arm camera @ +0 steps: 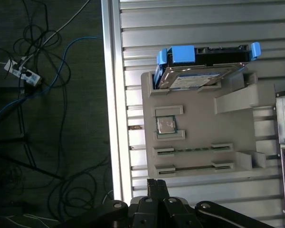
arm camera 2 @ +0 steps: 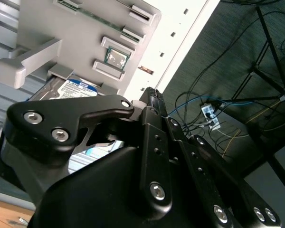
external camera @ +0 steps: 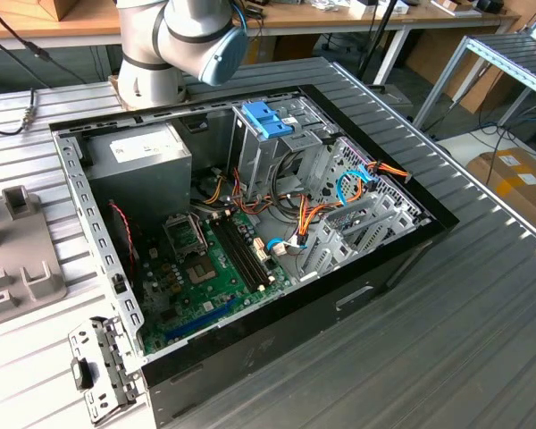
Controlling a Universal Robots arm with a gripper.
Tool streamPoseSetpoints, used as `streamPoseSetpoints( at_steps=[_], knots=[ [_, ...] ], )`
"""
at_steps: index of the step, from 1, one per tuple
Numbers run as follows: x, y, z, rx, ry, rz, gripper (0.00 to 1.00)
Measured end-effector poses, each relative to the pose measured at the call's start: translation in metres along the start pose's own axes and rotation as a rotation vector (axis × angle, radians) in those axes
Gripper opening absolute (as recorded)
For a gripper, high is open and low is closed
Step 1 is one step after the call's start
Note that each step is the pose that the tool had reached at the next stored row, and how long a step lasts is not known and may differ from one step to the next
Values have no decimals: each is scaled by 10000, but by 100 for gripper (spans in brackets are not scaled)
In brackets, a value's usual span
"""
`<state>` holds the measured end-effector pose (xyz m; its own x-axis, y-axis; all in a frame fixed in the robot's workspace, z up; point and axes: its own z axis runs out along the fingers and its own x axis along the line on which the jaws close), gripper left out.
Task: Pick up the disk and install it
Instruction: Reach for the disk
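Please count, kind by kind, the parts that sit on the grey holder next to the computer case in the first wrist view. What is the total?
disk: 1
square chip: 1
green memory strip: 1
Total: 3
The second long slot shows a dark line. I cannot tell whether it is another strip.

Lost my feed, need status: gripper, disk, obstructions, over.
Status: gripper shut, empty, apart from disk. Disk resting in grey holder, not picked. Nothing between them.
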<state>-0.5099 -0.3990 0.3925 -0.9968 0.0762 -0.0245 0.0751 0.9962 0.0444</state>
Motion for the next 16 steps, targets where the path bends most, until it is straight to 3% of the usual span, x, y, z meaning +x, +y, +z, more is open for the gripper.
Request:
streamPoseSetpoints(
  at_steps=[16],
  knots=[
    [96,-7,1,0,1,0,11]
  ],
)
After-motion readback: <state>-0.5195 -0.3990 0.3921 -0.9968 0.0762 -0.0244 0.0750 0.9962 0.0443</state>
